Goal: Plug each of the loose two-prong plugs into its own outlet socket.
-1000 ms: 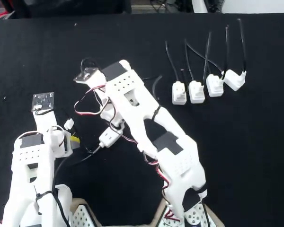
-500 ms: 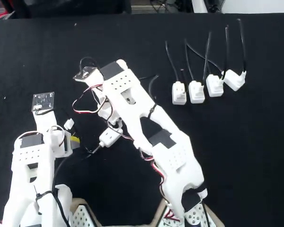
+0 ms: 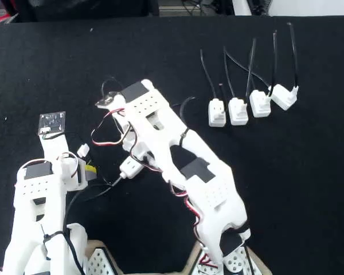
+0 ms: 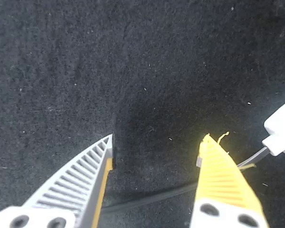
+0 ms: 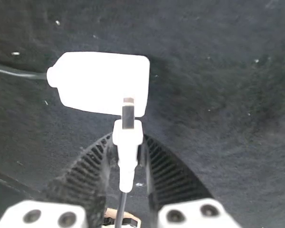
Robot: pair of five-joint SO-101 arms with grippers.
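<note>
Seen from above, two white arms rise from the 6 o'clock edge of a black-clothed table [image 3: 309, 189].

Nearest, out toward 8 o'clock, the left gripper [image 4: 157, 137] hangs over the cloth. Its grey and yellow fingers [image 4: 221, 175] are spread wide, with only a black cord [image 4: 147, 199] lying between them.

Closer to the centre, the right gripper [image 5: 128, 142] is clamped on a small white plug [image 5: 128, 135], its prongs [image 5: 128, 113] pointing forward. A loose white socket [image 3: 130, 167] lies right at the prong tips. Whether they touch cannot be told.

The likely trouble is that the socket will slide. Nothing pins it, so a push may shove it across the cloth instead of seating the plug. The prongs also seem aimed at the socket's long side rather than its end, so they could jam or skid off. The cords trailing near both arms could snag.

Farther off, at 1 o'clock, four white cabled pieces [image 3: 238, 110] lie in a row, well apart from the arms. Bare cloth spreads toward 3 o'clock and from 9 to 12 o'clock, giving room to swing. The far edge runs along 12 o'clock.
</note>
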